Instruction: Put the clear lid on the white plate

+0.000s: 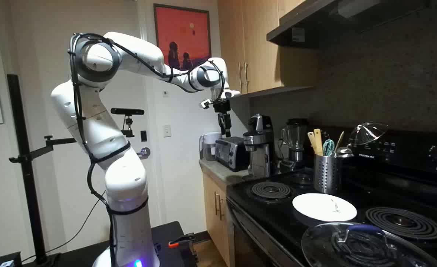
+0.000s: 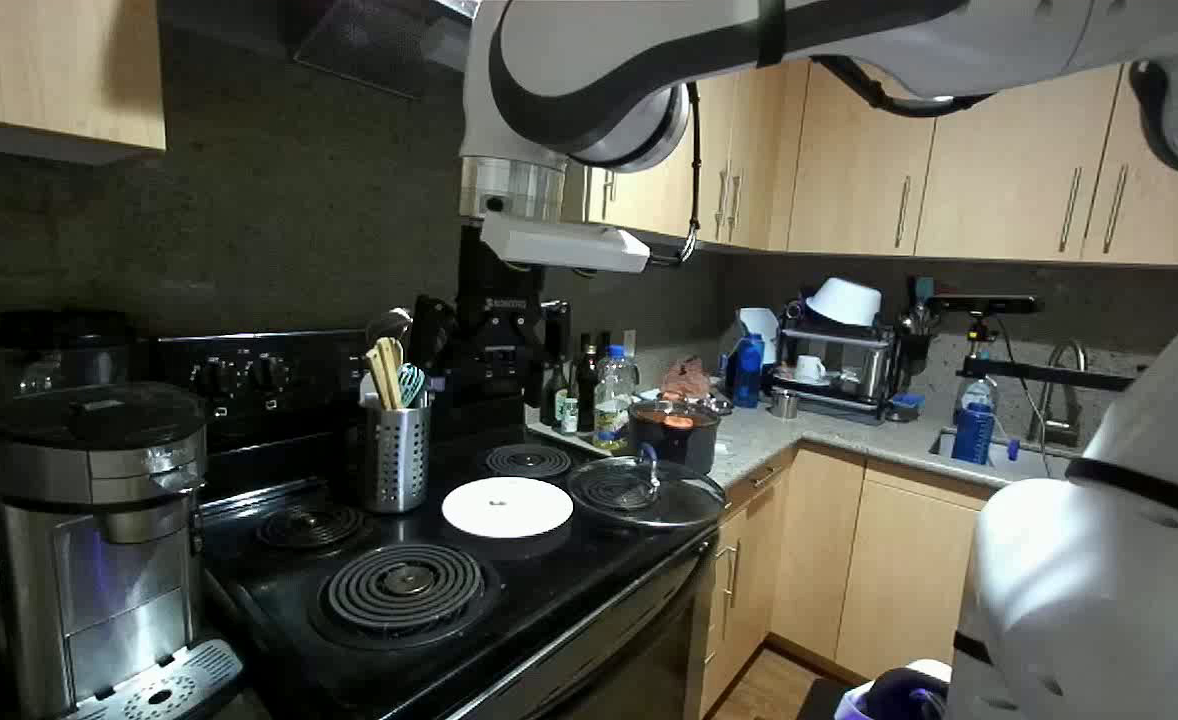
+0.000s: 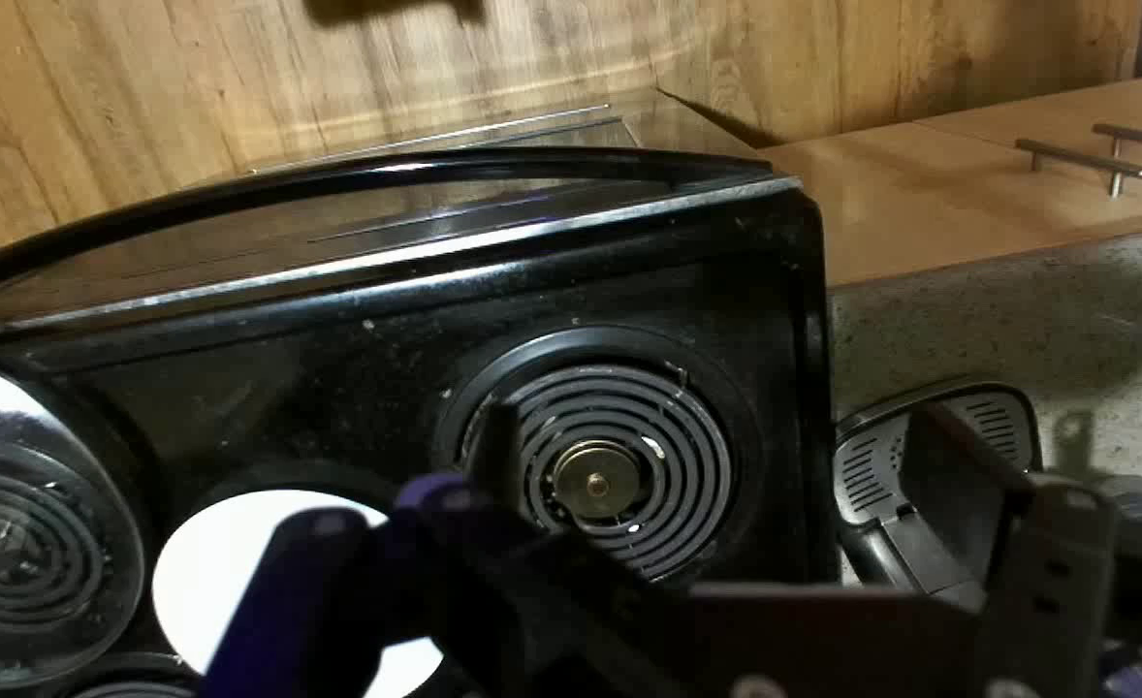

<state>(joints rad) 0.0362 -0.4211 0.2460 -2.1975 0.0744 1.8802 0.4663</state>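
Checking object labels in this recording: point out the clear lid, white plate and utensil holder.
Clear lid [image 2: 639, 503], in an exterior view: central glass.
White plate [image 2: 509, 510], in an exterior view: centre of upper face.
Utensil holder [image 1: 327, 174], in an exterior view: perforated side.

Lid [image 2: 671, 500] glossy glass; plate [image 2: 507, 507] smooth; utensil holder [image 2: 398, 460] shiny metal

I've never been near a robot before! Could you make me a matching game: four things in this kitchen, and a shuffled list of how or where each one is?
Things
1. lid
2. plate
3. robot's gripper
4. utensil holder

How or where
A. white, on the stove
B. metal, dotted with holes
C. see-through, beside the plate
D. hanging in the air, open

Pairs: 1-C, 2-A, 3-D, 4-B
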